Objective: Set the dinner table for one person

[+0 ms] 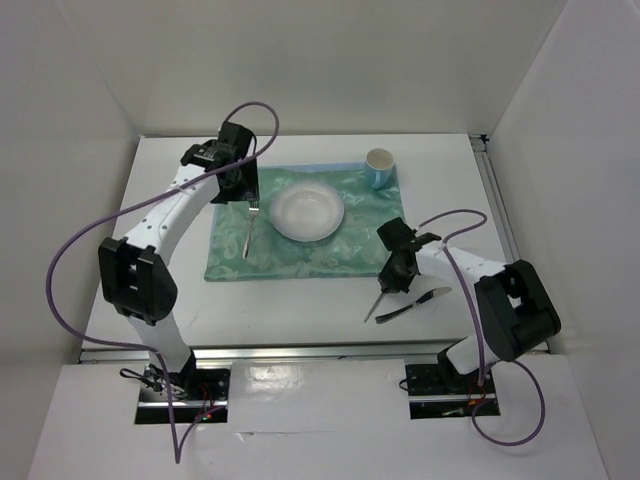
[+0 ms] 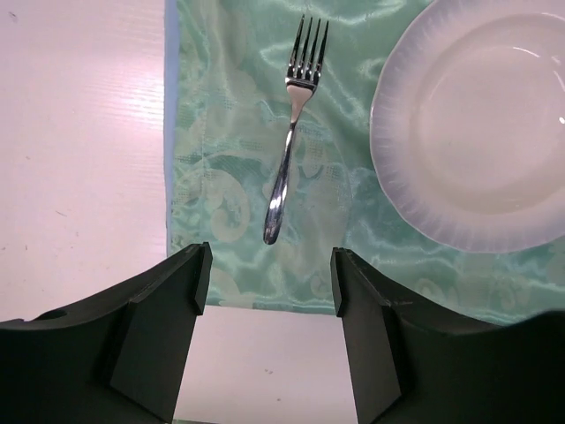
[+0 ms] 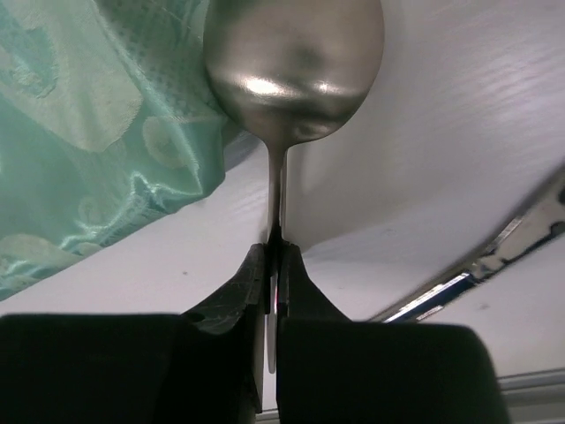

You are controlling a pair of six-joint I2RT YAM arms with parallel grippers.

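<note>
Spoon (image 3: 291, 62) work on the right side, as far as I can see: the right gripper (image 3: 275, 258) has its fingers pressed together on the thin handle, with the bowl sticking out past the tips. It hangs over the bare white dinner table (image 1: 300, 310), just off the near right corner of the green placemat (image 1: 240, 262). The knife (image 1: 420, 302) lies flat on the table close beside it.

What the next move turns on, I'd say, is the free strip of mat to the right of the plate (image 1: 308, 212). It lies to the left of that gripper and farther from the bases, and the right arm is clearly the nearer one. The fork (image 2: 290, 150) on the plate's other side lies with its tines away from the bases, so the spoon's slanted long axis would want turning to match.

The left gripper (image 2: 271, 267) hovers above the fork's handle end with its fingers spread wide, holding nothing. A cup (image 1: 379, 167) stands at the mat's far right corner – well apart from all this
</note>
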